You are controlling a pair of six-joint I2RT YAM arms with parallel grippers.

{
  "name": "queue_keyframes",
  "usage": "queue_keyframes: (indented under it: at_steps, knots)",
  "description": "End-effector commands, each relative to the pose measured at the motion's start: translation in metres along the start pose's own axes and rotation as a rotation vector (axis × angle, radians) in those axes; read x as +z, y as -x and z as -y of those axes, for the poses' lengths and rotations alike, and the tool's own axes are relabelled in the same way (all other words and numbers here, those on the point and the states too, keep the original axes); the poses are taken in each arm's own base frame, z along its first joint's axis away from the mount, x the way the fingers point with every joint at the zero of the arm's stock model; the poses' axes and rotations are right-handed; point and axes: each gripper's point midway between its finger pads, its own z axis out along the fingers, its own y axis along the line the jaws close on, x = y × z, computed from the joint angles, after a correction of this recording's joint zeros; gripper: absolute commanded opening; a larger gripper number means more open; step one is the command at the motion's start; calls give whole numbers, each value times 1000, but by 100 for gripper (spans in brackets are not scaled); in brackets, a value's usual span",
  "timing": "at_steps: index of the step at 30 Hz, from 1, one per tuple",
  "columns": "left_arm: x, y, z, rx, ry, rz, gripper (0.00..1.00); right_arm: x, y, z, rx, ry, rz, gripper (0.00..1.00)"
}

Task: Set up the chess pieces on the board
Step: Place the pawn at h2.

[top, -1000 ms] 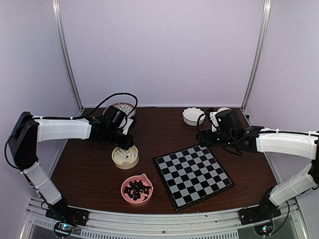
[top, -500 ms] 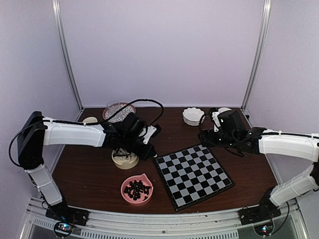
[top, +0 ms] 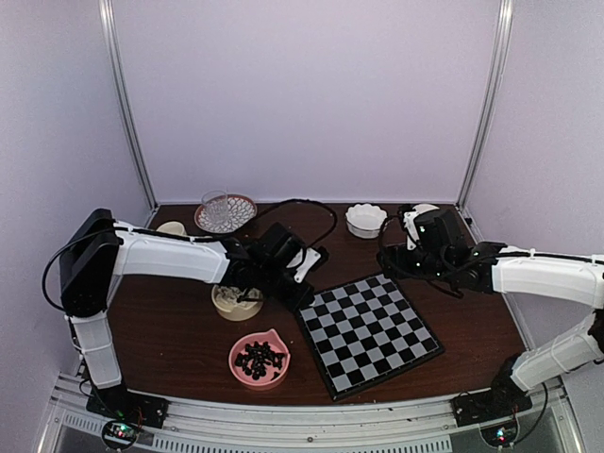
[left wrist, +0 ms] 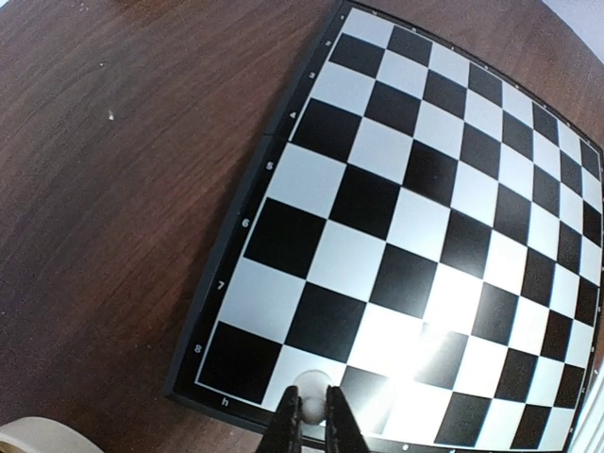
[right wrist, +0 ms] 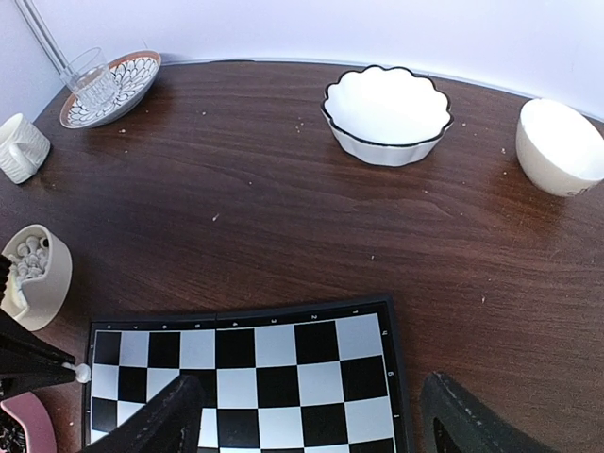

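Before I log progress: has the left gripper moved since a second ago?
Yes: the left gripper, holding a white piece, swung right from the cream bowl to the board.

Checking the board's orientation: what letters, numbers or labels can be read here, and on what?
"5", "6", "7", "8": on the board, along its dark border, one per row.
"h": same border, at the corner past "8".
Mark before "5": too blurred, perhaps "4".
Nothing else is readable anywhere.

Brown table [top: 170, 326] w/ board [top: 366, 330], pink bowl [top: 233, 357], cream bowl [top: 226, 307], scalloped bowl [top: 365, 226], plate [top: 243, 206].
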Motion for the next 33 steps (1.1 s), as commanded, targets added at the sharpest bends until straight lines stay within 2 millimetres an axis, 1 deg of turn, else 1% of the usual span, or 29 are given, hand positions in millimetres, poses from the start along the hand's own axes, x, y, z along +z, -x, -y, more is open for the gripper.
queue_keyframes:
  at_steps: [1, 8, 14, 25, 33]
  knots:
    - [7, 4, -8, 16, 37, -3, 6, -5, 5, 2, 4, -12, 33, 82]
    - [8, -2, 1, 24, 1, -18, 6, -6, 6, 3, 4, -14, 35, 83]
    - [12, -9, -3, 29, 27, -42, 6, -6, 5, 3, 4, -15, 34, 83]
    - [20, -19, -4, 34, 28, -79, 7, -7, 5, 3, 3, -18, 33, 83]
    - [22, -19, -3, 29, 15, -83, 7, -7, 5, 3, 3, -17, 32, 83]
